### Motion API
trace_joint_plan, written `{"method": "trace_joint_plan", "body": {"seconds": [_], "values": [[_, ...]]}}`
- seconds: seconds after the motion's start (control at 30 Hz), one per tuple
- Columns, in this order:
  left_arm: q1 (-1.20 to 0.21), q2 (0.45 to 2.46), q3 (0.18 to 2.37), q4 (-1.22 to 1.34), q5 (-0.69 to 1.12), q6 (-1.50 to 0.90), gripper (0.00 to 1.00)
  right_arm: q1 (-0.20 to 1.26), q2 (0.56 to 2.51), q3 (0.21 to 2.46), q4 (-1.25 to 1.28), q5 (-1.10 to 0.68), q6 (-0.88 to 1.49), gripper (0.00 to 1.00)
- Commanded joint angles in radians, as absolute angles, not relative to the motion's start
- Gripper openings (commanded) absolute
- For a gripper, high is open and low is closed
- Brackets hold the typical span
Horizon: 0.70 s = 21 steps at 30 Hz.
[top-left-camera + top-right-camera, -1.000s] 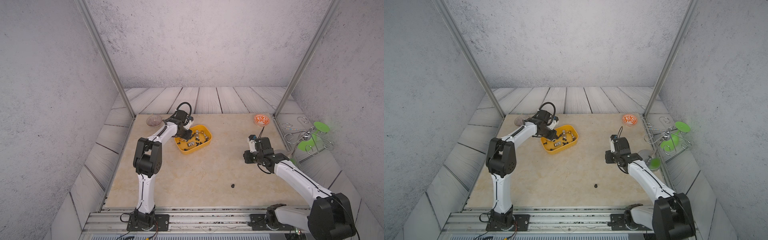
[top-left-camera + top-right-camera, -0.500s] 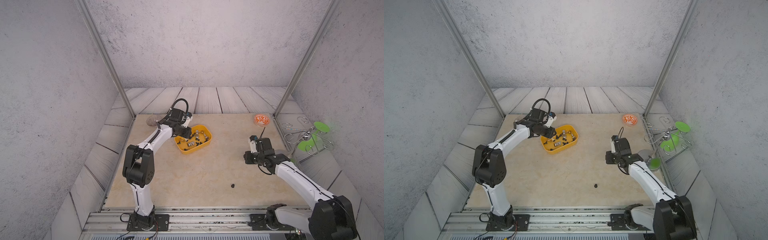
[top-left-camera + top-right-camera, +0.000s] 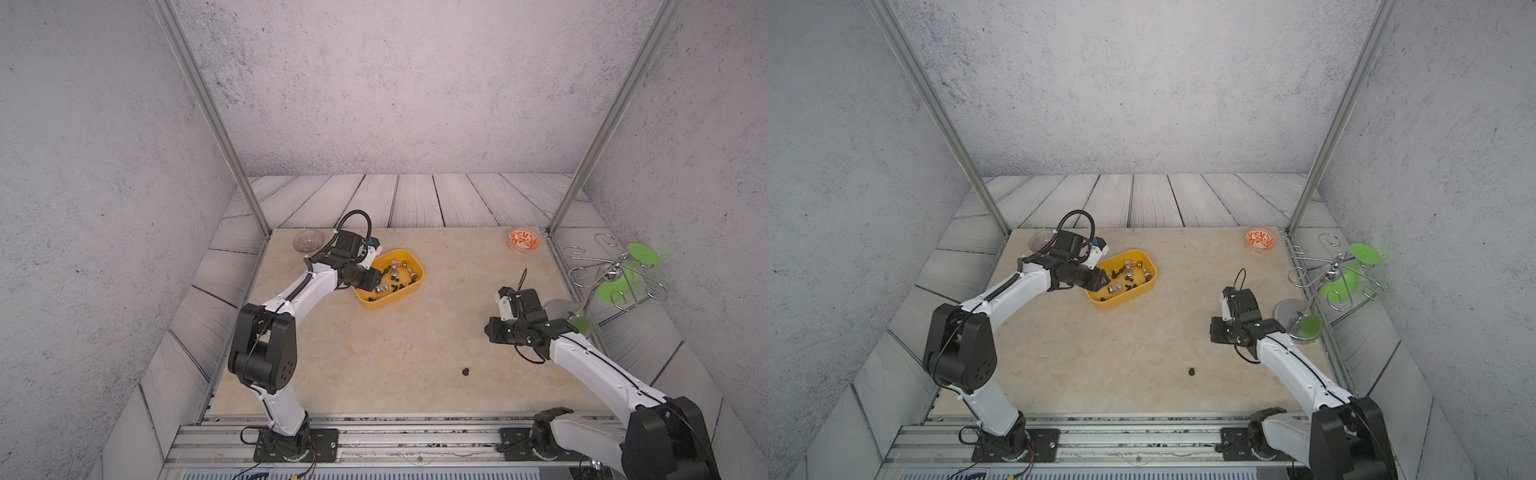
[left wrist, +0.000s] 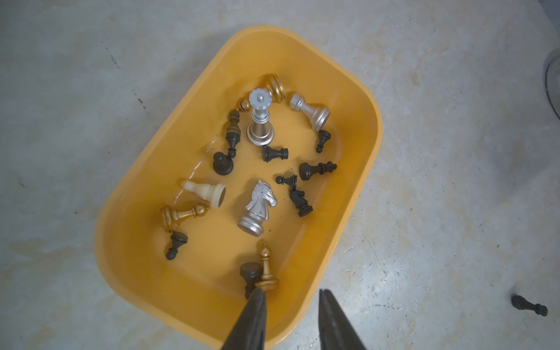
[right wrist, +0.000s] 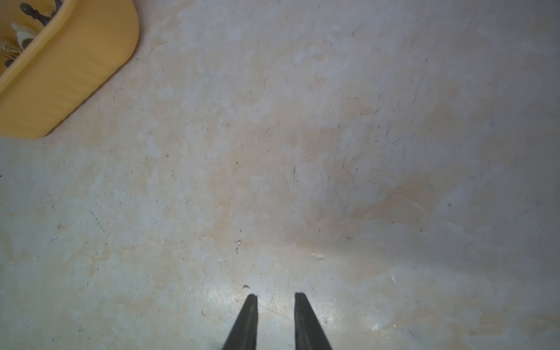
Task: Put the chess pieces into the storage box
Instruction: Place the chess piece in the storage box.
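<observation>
Now the left hand (image 4: 291, 292) hovers over one short end of the yellow box (image 4: 360, 100), its fingers narrowly apart and empty. Inside the box, chess pieces (image 4: 257, 209) lie scattered: black, silver, gold and one cream. One black piece (image 3: 466, 371) lies alone on the counter (image 3: 374, 345), well apart from the box. The right hand (image 5: 276, 295) hangs over bare counter, fingers narrowly parted, holding nothing.

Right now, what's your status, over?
Reporting: left end effector open, empty, over storage box rim; right end effector open, empty, above table. Most chess pieces in box; one black chess piece loose on table, nothing blocking it.
</observation>
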<state>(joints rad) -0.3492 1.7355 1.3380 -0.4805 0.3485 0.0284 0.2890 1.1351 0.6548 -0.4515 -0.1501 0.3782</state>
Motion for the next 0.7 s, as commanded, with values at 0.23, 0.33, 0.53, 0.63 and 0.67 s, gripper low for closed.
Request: {"method": "trace_joint_plan", "body": {"seconds": [0.23,0.33,0.53,0.63,0.67], "values": [[-0.351,1.671,1.251,-0.461,0.385,-0.005,0.33,0.493,1.079,0.651,-0.560,-0.091,0.483,0.25],[-0.351,1.672,1.236,-0.465,0.380,-0.006,0.33,0.541,1.098,0.652,-0.579,-0.072,0.510,0.25],[-0.353,1.671,1.225,-0.479,0.393,-0.011,0.33,0.619,1.122,0.655,-0.610,-0.025,0.534,0.25],[-0.351,1.669,1.217,-0.480,0.396,-0.008,0.33,0.644,1.136,0.653,-0.609,-0.015,0.545,0.25],[-0.353,1.668,1.215,-0.481,0.394,-0.008,0.33,0.652,1.142,0.654,-0.608,-0.015,0.547,0.26]]}}
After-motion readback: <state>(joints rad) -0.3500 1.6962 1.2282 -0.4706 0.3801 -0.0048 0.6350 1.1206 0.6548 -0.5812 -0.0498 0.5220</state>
